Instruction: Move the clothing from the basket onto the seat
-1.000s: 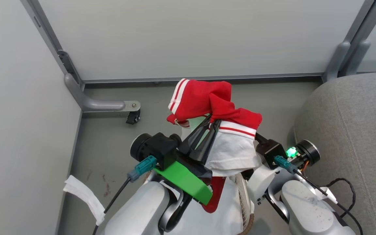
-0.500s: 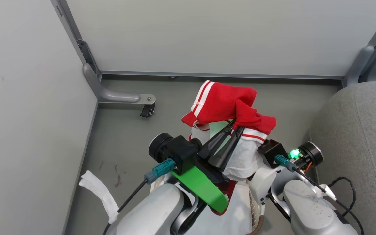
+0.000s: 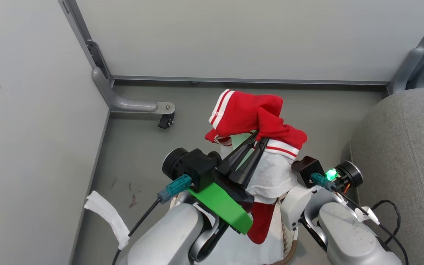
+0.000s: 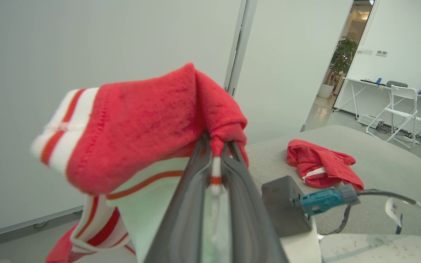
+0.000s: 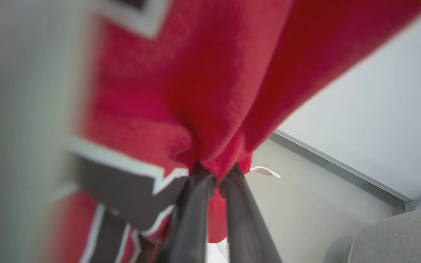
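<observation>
Right gripper (image 5: 216, 171) just closed; I now have both finger pairs pinched narrow on red jersey (image 3: 248, 116). Left gripper (image 3: 257, 137) nips striped fold at its tips. Jersey bunched over fingertips, white panel hanging toward basket (image 3: 289, 253). Two-handed hold looks ready for carry to grey seat (image 3: 410, 154), where second red garment (image 4: 320, 164) already lies.

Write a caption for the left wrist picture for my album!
The left hand pinches a red striped garment; another red garment lies on the grey seat behind.
</observation>
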Available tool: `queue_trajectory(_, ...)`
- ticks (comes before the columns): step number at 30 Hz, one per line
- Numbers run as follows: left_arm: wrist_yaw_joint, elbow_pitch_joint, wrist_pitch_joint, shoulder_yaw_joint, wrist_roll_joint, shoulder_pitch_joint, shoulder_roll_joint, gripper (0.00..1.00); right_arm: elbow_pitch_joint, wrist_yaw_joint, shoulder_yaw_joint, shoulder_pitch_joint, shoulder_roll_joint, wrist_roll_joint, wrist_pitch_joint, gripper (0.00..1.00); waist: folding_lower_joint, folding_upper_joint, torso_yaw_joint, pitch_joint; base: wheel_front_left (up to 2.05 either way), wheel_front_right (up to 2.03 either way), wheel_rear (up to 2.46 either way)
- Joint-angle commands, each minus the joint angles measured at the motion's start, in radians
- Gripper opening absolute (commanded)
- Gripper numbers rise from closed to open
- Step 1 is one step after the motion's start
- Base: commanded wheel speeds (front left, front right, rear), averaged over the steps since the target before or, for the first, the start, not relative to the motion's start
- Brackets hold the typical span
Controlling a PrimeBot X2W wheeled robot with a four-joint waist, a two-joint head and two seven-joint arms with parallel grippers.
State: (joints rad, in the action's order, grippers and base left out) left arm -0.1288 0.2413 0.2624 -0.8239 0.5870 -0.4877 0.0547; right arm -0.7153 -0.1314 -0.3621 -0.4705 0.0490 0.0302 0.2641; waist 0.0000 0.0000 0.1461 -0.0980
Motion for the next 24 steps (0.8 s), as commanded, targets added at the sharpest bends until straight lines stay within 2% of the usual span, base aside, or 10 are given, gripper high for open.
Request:
queue_trajectory(1,-0.003,0.008,0.003,0.010,-0.006,-0.001,-0.001,0.00,0.007,0.001,0.001,-0.001,0.005,0.009,0.000,0.00,0.0000,0.0000,-0.007,-0.002,0.00,0.00,0.00)
queue_trajectory(3,-0.003,0.024,0.002,0.020,-0.006,0.007,-0.001,0.00,0.017,0.001,0.002,0.003,0.004,0.014,0.000,0.00,0.0000,0.0000,-0.015,-0.004,0.00,0.00,0.00)
queue_trajectory(5,-0.003,0.038,0.002,0.036,-0.014,0.011,-0.001,0.64,0.028,0.001,0.007,0.011,0.005,0.021,0.000,0.00,0.0000,0.0000,-0.028,-0.005,0.00,0.00,0.00)
queue_trajectory(6,-0.003,0.047,0.002,0.042,-0.021,0.016,-0.001,1.00,0.037,0.001,0.011,0.016,0.005,0.024,0.000,0.00,0.0000,0.0000,-0.037,-0.005,0.00,0.00,0.00)
queue_trajectory(13,-0.003,0.108,0.002,0.107,-0.070,0.048,0.019,1.00,0.111,0.002,0.036,0.058,0.005,0.061,0.000,0.00,0.0000,0.0000,-0.144,0.007,0.00,0.00,0.00)
queue_trajectory(24,-0.003,0.122,0.002,0.217,-0.138,0.114,0.049,1.00,0.263,0.001,0.102,0.138,0.004,0.112,0.001,0.00,0.0000,0.0000,-0.400,-0.008,0.00,0.00,0.00)
